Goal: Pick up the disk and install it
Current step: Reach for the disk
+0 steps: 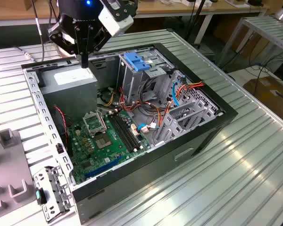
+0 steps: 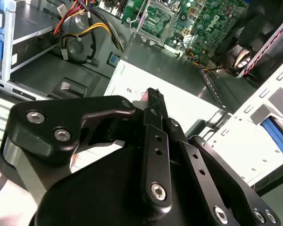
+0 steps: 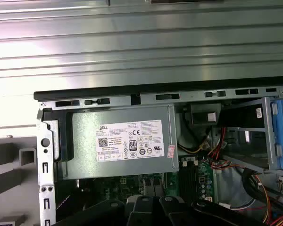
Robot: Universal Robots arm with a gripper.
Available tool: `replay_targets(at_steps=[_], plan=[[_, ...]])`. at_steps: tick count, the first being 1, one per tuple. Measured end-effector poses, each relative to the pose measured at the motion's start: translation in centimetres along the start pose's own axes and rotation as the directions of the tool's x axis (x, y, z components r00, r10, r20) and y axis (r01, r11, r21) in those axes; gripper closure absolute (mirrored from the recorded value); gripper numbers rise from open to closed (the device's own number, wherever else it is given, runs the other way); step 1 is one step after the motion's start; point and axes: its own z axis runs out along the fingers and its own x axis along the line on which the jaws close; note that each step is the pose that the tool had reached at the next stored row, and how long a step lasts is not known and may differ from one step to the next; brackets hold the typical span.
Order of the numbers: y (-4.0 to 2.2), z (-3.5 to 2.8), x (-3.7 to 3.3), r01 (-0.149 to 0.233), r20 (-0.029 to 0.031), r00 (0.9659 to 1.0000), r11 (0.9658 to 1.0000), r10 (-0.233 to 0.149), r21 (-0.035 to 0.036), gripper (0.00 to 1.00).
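My gripper (image 1: pixel 85 62) hangs just above the grey power supply (image 1: pixel 70 77) in the back corner of the open computer case (image 1: pixel 132 117). Its fingers (image 2: pixel 153 101) are pressed together with nothing between them, over the supply's white label (image 3: pixel 134 141). In the second wrist view, a blue rail that looks like the disk (image 2: pixel 276 133) lies in a light grey fixture (image 2: pixel 247 141) outside the case wall, apart from the gripper. Most of the disk is cut off by the picture's edge.
Inside the case are a green motherboard (image 1: pixel 104 141), red, yellow and orange cables (image 1: pixel 153 110), and a tall silver cage (image 1: pixel 132 82) with a wide light-blue latch (image 1: pixel 137 61). A grey fixture (image 1: pixel 9 160) stands on the ribbed metal table (image 1: pixel 217 179) at the exterior view's left.
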Motion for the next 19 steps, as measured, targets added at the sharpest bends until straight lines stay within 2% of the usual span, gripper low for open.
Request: replay_targets(at_steps=[9,19], plan=[[-0.08,-0.03,1.09,0.000,0.0000,1.0000,1.0000,0.000,0.0000,0.89],[-0.15,-0.05,2.01,0.000,-0.0001,1.0000,1.0000,0.000,0.0001,0.89]])
